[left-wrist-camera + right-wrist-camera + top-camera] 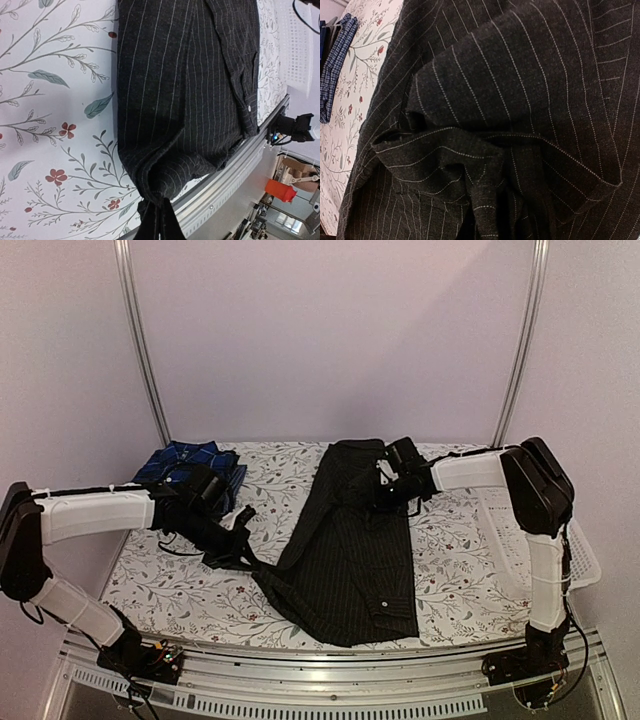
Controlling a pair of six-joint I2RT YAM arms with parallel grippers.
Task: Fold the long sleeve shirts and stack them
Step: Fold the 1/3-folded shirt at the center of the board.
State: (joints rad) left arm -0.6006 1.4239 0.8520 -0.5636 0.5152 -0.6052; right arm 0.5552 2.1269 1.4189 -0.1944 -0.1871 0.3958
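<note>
Tabletop from above: flowered cover (170, 585) lies over the whole surface; metal rail (330, 658) runs along the near edge
Pinstripe shirt from above: black pinstripe shirt (350, 550) lies about in the middle of the table, stretched from far to near; its near hem comes close to the rail
Plaid shirt from above: blue plaid shirt (185, 465) sits folded at the far left corner, apart from the pinstripe shirt
Basket from above: white mesh basket (585, 560) stands at the right side, behind the right arm
Left gripper from above: left gripper (240, 538) is just left of the pinstripe shirt; a dark strip of that shirt reaches from its body to the gripper
Right gripper from above: right gripper (382, 485) is down on the far part of the pinstripe shirt, touching it
Left wrist, jaws: clenched on a gathered piece of the pinstripe cloth at the bottom of the view; the folds run together into the grip
Left wrist, surroundings: shirt spreads away over the flowered cover; small pale button (248, 107) shows on its front edge, near the rail
Right wrist, jaws: fingers themselves are hidden by cloth; jaws are closed, grasping a bunched fold of the pinstripe shirt drawn to the bottom of the view
Right wrist, surroundings: plaid shirt appears at the upper left, on the flowered cover, well apart from the grip
</note>
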